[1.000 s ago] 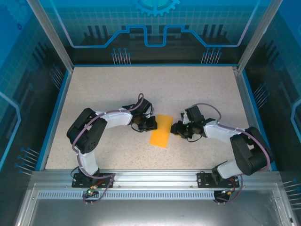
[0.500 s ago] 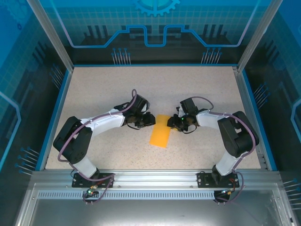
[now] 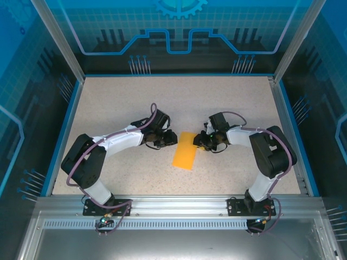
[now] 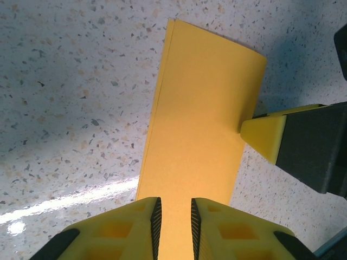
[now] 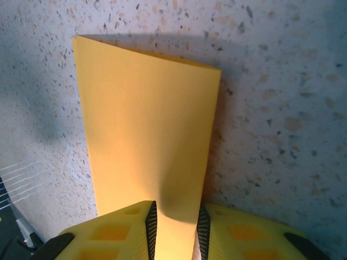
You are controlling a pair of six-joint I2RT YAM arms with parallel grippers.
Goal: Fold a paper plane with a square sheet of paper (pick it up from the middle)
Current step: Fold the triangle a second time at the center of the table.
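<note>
Bare counter (image 3: 108, 108) open toward every edge. Mid-counter, folded sheet of paper (image 3: 185, 151), unmoved since earlier. Left pincer (image 4: 173, 208) widened over its left edge, grip impossible to tell; right pincer (image 5: 174, 214) clenched on its buckled right edge; both closer in than before.

Paper: the plain folded orange-yellow sheet of paper (image 3: 185, 150) was one even colour and unmarked.
Table: the flat beige tabletop (image 3: 124, 103) was flecked with fine dark and brown speckles.
Rim: the thin table rim (image 3: 65, 135) was blue.
Left gripper (image 4: 173, 216): yellow fingers, black ribbed pads.
Right gripper (image 5: 174, 222): yellow fingers, black ribbed pads.
Arms: the left arm (image 3: 122, 138) and right arm (image 3: 244, 135) were white with black joints and purple cables (image 3: 153, 108).
Walls: the translucent back wall (image 3: 179, 32) was blue with a pale grid and circuit lines.
</note>
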